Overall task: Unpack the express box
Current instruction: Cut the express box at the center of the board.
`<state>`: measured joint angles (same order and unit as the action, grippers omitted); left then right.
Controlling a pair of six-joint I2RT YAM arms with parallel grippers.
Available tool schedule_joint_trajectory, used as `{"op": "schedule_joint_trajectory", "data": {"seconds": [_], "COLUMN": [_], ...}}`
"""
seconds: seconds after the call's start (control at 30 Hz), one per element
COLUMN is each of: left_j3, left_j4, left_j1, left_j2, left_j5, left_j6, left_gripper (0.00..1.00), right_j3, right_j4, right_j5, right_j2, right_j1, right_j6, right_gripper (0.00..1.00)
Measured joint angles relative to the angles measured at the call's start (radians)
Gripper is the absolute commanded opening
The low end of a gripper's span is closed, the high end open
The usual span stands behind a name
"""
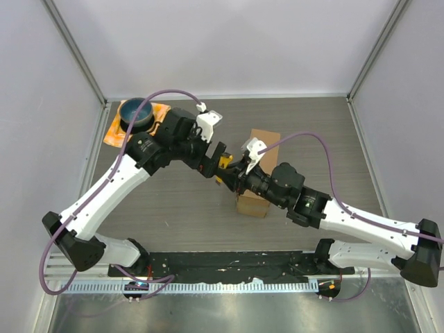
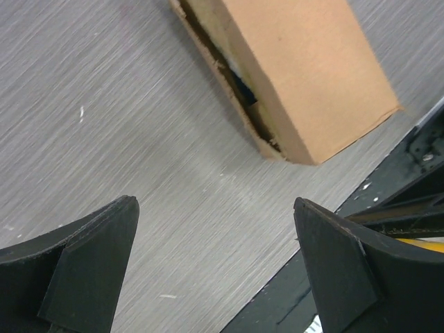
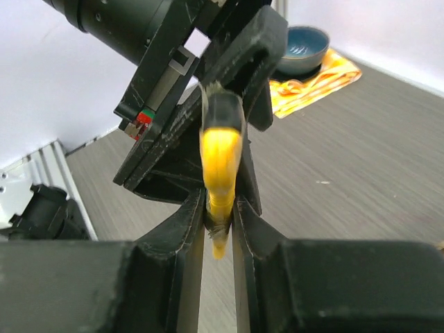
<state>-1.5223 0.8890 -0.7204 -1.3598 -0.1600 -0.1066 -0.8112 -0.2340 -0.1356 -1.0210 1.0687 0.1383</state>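
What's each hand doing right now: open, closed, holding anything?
Left hand: open, nothing between its fingers.
Right hand: closed on a thin yellow tool.

Place: a robotics lab test cell, going by everything below.
Enclosure: plain white panels and bare metal frame posts are closing in three sides of the surface.
Hardware: the left arm and right arm, both white and black, are sitting on a black base plate at the near edge and reaching over the surface.
Wiring: purple cables are looping exposed off the wrists; a white ribbed strip is running along the front.
Tooling: the right pincer is clamping a yellow tool.
Props: an express box and a blue bowl on an orange cloth are lying as lone items on the grey wood-grain top.
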Motion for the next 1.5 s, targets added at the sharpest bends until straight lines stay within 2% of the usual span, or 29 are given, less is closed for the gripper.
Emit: {"op": "schedule_joint_trajectory", "data": {"seconds": [0.17, 0.3, 0.47, 0.53, 0.67, 0.7, 0.73, 0.77, 0.97, 1.0, 1.07, 1.4, 1.5], "left_j3": [-0.008, -0.013, -0.013, -0.015, -0.019, -0.019, -0.019, -0.019, -0.037, -0.043, -0.053, -0.066, -0.071], "left_j4": [0.074, 0.135, 0.172, 0.173, 0.183, 0.190, 0.196, 0.201, 0.232, 0.236, 0.239, 0.211, 0.162], "left_j1": [-0.033, -0.115, -0.160, -0.166, -0.171, -0.174, -0.177, -0.177, -0.178, -0.179, -0.182, -0.205, -0.140], "left_j2": [0.007, 0.006, 0.008, 0.008, 0.007, 0.004, 0.000, -0.003, -0.010, -0.013, -0.018, -0.042, -0.057], "left_j5": [0.075, 0.138, 0.208, 0.216, 0.215, 0.215, 0.216, 0.219, 0.255, 0.259, 0.269, 0.349, 0.283], "left_j6": [0.100, 0.203, 0.191, 0.182, 0.175, 0.177, 0.178, 0.179, 0.175, 0.175, 0.177, 0.209, 0.257], "left_gripper": [1.00, 1.00, 1.00, 1.00, 1.00, 1.00, 1.00, 1.00, 1.00, 1.00, 1.00, 1.00, 1.00], "right_j3": [-0.074, -0.110, -0.127, -0.127, -0.094, -0.077, -0.067, -0.058, -0.054, -0.054, -0.050, 0.009, 0.010], "right_j4": [0.136, 0.249, 0.298, 0.299, 0.246, 0.224, 0.211, 0.196, 0.154, 0.150, 0.139, 0.068, 0.087], "right_j5": [0.109, 0.208, 0.253, 0.253, 0.240, 0.240, 0.241, 0.241, 0.238, 0.235, 0.224, 0.161, 0.130], "right_j2": [-0.056, -0.086, -0.092, -0.091, -0.074, -0.071, -0.069, -0.070, -0.092, -0.092, -0.090, -0.064, -0.039], "right_j1": [-0.008, -0.003, 0.003, 0.003, 0.004, 0.006, 0.007, 0.007, 0.007, 0.007, 0.008, 0.009, 0.007], "right_j6": [0.000, -0.009, -0.007, -0.004, 0.011, 0.017, 0.022, 0.028, 0.056, 0.057, 0.060, 0.061, 0.052], "right_gripper": [0.01, 0.05, 0.05, 0.01, 0.01, 0.02, 0.09, 0.11, 0.11, 0.10, 0.01, 0.01, 0.01]}}
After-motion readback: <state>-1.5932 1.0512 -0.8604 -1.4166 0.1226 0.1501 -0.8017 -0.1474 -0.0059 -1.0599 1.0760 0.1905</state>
